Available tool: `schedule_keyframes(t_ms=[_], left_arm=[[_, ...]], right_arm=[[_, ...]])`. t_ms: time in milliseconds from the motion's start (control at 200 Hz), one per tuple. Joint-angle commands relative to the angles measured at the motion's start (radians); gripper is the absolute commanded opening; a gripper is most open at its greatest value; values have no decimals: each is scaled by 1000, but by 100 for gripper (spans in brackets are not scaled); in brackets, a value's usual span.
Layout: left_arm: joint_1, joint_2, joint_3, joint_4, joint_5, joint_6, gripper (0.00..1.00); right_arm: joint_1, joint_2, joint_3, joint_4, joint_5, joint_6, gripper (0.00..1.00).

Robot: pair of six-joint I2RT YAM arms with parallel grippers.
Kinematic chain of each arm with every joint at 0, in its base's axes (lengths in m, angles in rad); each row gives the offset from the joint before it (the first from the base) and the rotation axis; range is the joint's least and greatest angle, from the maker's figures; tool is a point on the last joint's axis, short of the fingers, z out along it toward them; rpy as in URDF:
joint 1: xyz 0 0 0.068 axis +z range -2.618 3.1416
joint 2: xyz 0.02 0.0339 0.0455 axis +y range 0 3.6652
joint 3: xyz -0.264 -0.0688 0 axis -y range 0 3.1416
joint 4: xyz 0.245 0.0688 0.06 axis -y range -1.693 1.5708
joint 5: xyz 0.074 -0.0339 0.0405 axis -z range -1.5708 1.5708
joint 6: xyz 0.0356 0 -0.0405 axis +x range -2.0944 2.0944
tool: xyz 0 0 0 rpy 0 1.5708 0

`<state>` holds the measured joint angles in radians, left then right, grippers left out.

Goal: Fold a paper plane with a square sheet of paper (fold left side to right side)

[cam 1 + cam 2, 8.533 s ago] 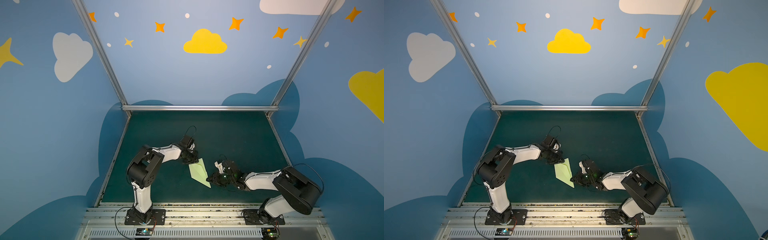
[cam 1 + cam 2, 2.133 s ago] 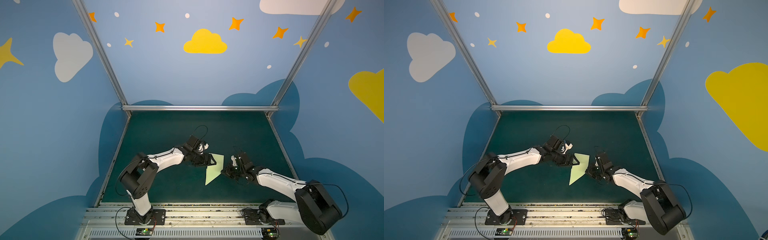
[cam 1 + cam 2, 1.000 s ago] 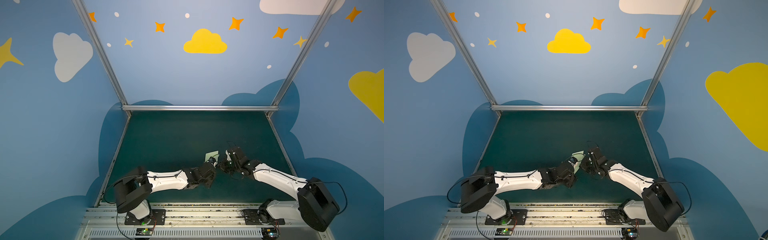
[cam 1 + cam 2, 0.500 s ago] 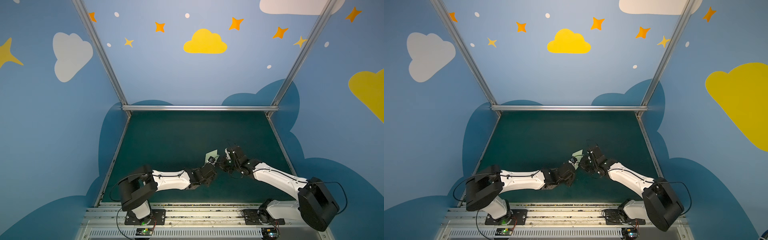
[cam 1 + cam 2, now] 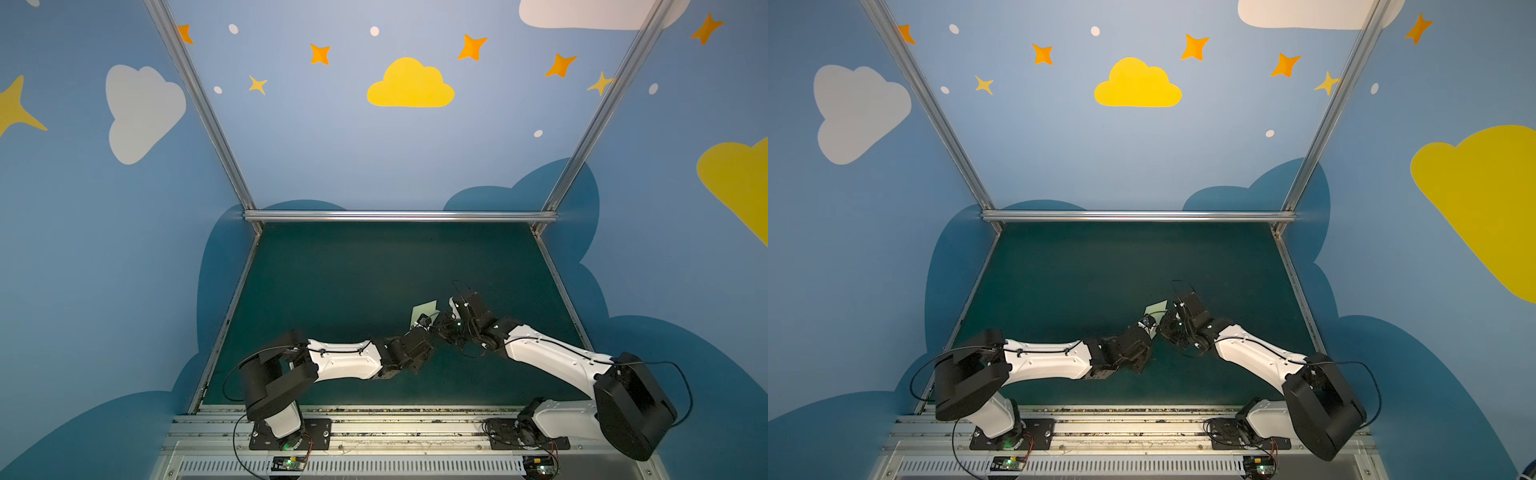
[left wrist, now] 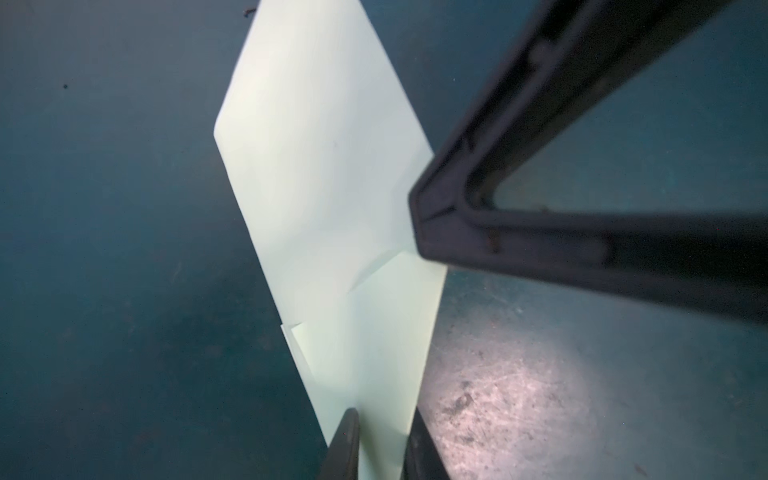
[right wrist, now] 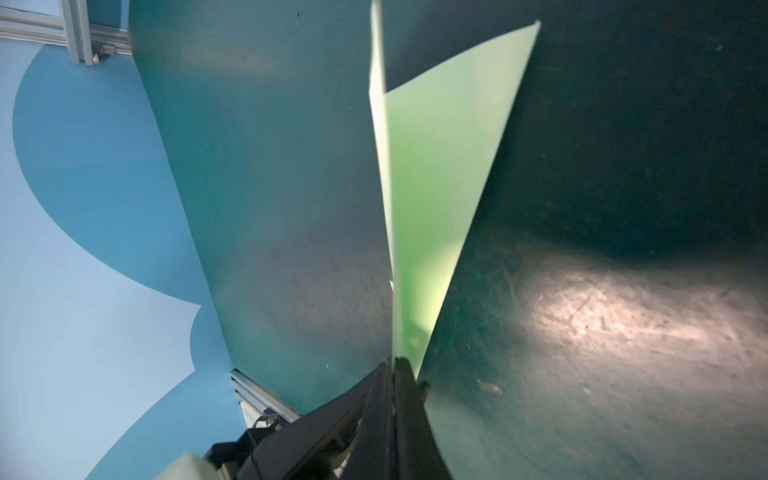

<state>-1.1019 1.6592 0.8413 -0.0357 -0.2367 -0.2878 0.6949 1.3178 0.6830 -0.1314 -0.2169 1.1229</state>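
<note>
In both top views the dark green mat (image 5: 353, 270) carries the whole show, and the two arms meet right at its middle. The left arm (image 5: 345, 365) stretches low and the right arm (image 5: 548, 357) reaches in to face it. Between them sits the paper sheet (image 5: 424, 309), pale green and folded narrow, and it looks to be held up off the mat.

The right gripper (image 7: 392, 361) has its jaws pressed together on the long edge of the sheet, partway along, a firm pinch. From there two flaps fan out in a V.

The left gripper (image 6: 382, 432) has its fingers (image 6: 345, 444) on either side of the paper's edge with a narrow gap between them. Whether they actually bite, I can't tell.

The left wrist view shows layered edges and a slanting crease (image 6: 374, 270). My read is that the early folds are in and the body is doubled over. The wings have yet to be pressed down, so this is not a finished dart yet.
</note>
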Motion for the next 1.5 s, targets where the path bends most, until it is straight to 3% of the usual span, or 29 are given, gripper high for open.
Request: schedule_keyframes(t_ms=[0, 375, 491, 661, 946, 1066, 1226, 1497], left_arm=[[-3, 22, 2, 0, 5, 12, 18], [15, 24, -3, 6, 61, 18, 4], [34, 6, -18, 17, 116, 12, 4], [77, -12, -40, 42, 240, -14, 4], [183, -36, -81, 120, 485, -84, 4], [213, -49, -90, 137, 552, -108, 4], [253, -45, -104, 174, 641, -139, 4], [314, 14, -113, 233, 775, -169, 4]], right_arm=[[4, 15, -3, 10, 8, 6, 0], [-6, 12, -5, -2, 5, -1, 0], [-41, -25, -5, -34, 10, -11, 20], [-124, -100, -56, -83, -9, -44, 27], [-212, -140, -70, -147, -73, -177, 28], [-216, -92, -69, -133, -159, -278, 29], [-194, -5, -77, -59, -238, -346, 28], [-92, 113, -29, 14, -225, -370, 19]])
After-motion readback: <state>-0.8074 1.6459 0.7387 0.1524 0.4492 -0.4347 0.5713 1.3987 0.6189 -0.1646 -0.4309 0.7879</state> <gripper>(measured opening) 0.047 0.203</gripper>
